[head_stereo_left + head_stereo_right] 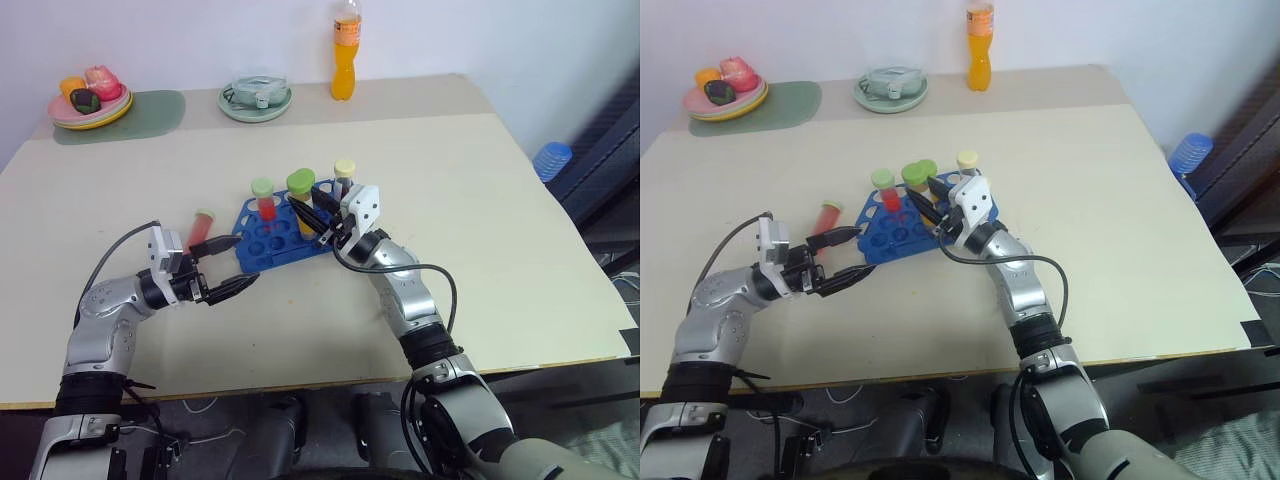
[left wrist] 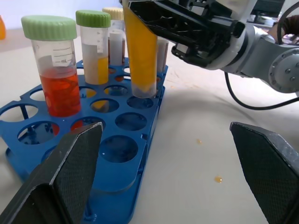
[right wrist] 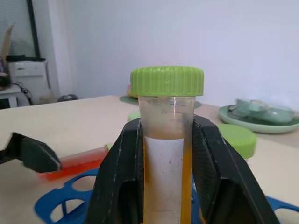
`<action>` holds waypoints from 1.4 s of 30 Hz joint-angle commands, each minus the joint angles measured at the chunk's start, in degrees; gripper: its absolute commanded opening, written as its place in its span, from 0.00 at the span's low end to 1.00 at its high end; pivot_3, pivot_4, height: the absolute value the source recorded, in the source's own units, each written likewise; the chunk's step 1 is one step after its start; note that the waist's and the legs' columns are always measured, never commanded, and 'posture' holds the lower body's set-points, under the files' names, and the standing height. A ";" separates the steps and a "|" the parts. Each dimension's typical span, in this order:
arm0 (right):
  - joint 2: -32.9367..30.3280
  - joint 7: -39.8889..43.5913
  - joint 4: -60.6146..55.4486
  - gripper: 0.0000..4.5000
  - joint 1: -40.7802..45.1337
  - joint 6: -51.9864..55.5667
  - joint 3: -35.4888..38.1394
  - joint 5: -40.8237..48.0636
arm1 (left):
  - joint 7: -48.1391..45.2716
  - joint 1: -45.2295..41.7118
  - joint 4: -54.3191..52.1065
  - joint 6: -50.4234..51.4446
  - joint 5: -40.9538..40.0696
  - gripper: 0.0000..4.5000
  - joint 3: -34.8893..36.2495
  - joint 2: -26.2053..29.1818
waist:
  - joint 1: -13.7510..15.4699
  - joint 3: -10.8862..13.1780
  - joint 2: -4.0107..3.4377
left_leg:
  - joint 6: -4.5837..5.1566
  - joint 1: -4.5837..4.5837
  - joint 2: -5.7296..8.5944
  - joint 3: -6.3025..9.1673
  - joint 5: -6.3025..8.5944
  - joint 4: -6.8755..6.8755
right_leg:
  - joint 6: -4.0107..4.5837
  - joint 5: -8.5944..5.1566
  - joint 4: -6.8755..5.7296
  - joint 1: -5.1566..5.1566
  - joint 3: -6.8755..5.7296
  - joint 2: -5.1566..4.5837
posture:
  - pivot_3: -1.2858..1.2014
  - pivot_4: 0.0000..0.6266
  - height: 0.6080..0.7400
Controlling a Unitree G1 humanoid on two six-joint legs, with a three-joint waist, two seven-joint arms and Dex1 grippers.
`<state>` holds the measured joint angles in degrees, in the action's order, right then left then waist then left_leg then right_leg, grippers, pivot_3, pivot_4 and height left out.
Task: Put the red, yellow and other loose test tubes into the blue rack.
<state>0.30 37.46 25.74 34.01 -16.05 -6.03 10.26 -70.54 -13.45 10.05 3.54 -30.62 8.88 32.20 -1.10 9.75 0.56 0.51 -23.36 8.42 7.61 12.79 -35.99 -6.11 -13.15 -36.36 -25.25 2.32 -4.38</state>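
Near the middle of the cream tabletop (image 1: 450, 230) stood the blue rack (image 1: 262, 243), its top pierced by rows of round holes. Four tubes already stood upright in it: a red-liquid tube with a green cap (image 1: 263, 197), a yellow-liquid tube with a green cap (image 2: 95, 47) seen in the left wrist view, a dark tube with a cream cap (image 1: 344, 175) at the rack's far right corner, and another mostly hidden behind the tube in the right gripper. The right gripper (image 1: 322, 226) was clamped on a fifth tube, yellow-orange liquid under a green cap (image 1: 301, 195); the right wrist view showed both black fingers (image 3: 119, 172) pressed against the tube's sides just below the cap. In the left wrist view, this tube's lower end (image 2: 142, 88) sat at the mouth of a hole along the rack's edge, the tube tilted slightly. The left gripper (image 1: 222, 265) hung just beside the rack's left end with its two fingers spread wide and nothing between them. Beyond that gripper, a loose red tube (image 1: 200, 230) lay on its side on the table, close to the rack's left corner. Along the far edge of the table stood a tall orange drink bottle (image 1: 346, 52), a pale green dish (image 1: 256, 98), and a plate of toy food (image 1: 89, 100) on a green mat (image 1: 150, 112).
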 commanded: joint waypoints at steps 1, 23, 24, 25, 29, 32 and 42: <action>-0.77 0.51 -0.34 0.17 0.93 -1.76 0.96 0.57 | 0.64 0.62 -2.40 0.24 -1.25 1.00 1.73 0.38 | 0.00 0.00 0.00 | 0.00 0.00 0.00 0.00 0.00 0.00 | 0.00 0.00 0.00 0.00 0.00 0.00 | 0.52 0.24 1.00; 0.21 -0.65 1.50 0.17 -0.74 -3.17 -0.19 -1.09 | 0.33 -0.50 -1.74 0.19 -0.70 1.00 1.29 -0.23 | -0.04 -0.01 -0.01 | 0.00 0.03 0.00 0.00 0.00 0.00 | 0.00 0.00 -0.03 0.02 0.01 0.00 | 0.52 0.24 1.00; 0.46 -0.79 1.96 0.17 -0.53 -3.39 -0.25 -1.24 | 0.35 -0.40 -1.87 0.26 -0.73 1.00 1.32 -0.21 | -0.05 -0.01 -0.01 | 0.00 0.04 0.00 0.00 0.00 0.01 | 0.00 0.00 -0.03 0.02 0.01 0.01 | 0.52 0.24 1.00; 0.66 -0.89 2.38 0.17 -0.31 -3.57 -0.28 -1.34 | 0.38 -0.33 -1.95 0.32 -0.76 1.00 1.35 -0.20 | -0.05 -0.01 -0.01 | 0.00 0.04 0.00 0.00 0.00 0.02 | 0.00 0.00 -0.03 0.02 0.01 0.01 | 0.52 0.24 1.00; 1.06 -0.96 3.45 0.17 0.20 -4.11 -0.29 -1.34 | 0.72 0.27 -2.61 0.60 -0.87 1.00 1.55 -0.12 | -0.12 -0.01 -0.01 | 0.00 0.04 0.00 0.00 0.00 0.02 | 0.01 0.00 -0.04 0.01 0.01 0.02 | 0.52 0.24 1.00; 1.04 0.72 3.27 0.17 -0.07 -2.53 0.13 0.43 | 1.08 0.72 -3.22 0.82 -0.92 1.00 1.75 -0.16 | -0.15 -0.01 -0.01 | -0.02 0.04 -0.01 0.00 -0.01 0.04 | 0.01 0.00 -0.05 0.00 0.02 0.03 | 0.52 0.24 1.00; -0.08 0.43 2.28 0.97 0.06 -4.53 0.76 -0.69 | 3.30 1.81 -4.90 1.72 -1.81 1.00 2.63 -0.91 | -0.07 -0.01 -0.01 | -0.01 0.04 -0.01 0.00 0.00 0.04 | 0.01 0.00 -0.05 0.00 0.03 0.03 | 0.52 0.24 1.00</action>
<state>0.26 38.42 30.02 33.12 -18.74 -5.09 10.16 -67.85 -11.65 6.86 5.34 -30.81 9.93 31.30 -1.17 9.73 0.55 0.50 -23.31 8.41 7.60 12.78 -35.96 -6.10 -13.15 -36.42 -25.25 2.35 -4.36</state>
